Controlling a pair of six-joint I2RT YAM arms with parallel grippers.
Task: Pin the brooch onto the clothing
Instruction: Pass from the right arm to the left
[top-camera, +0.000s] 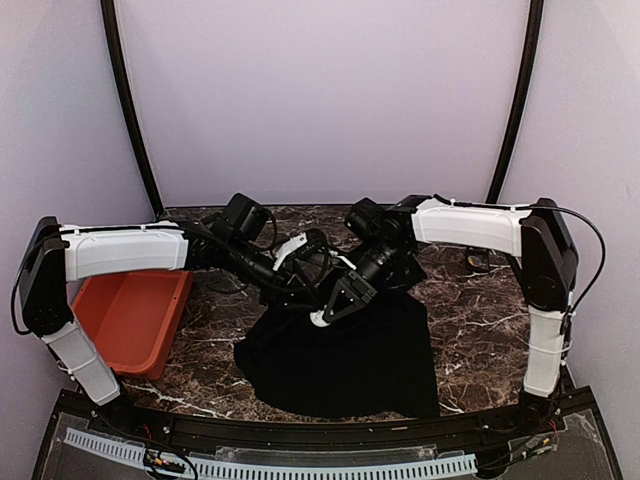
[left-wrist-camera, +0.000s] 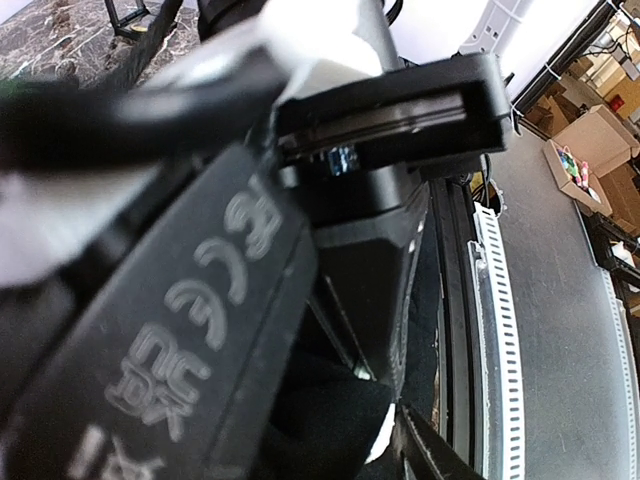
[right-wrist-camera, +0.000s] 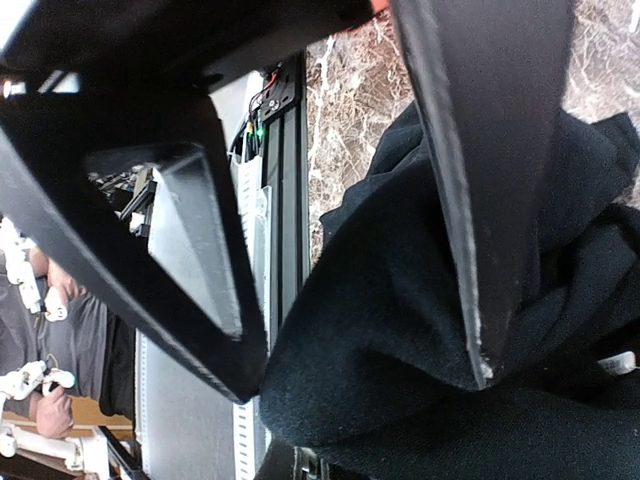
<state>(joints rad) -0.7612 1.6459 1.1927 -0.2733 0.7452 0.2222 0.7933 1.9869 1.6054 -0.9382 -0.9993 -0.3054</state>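
— What's in the top view?
— A black shirt lies low in the middle, on the bench. A red tub sits at the left. Both arms meet over the shirt's top edge.
— And the left wrist view?
— Mostly blurry dark parts, very close. I can't tell about the left jaws.
— The right wrist view?
— The right jaws pinch a bunch of shirt at the bottom.

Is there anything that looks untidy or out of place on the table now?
Yes. The black cloth T-shirt is not spread flat. It lies crumpled on the dark marble table, and it is bunched into thick folds where the right gripper pinches it.
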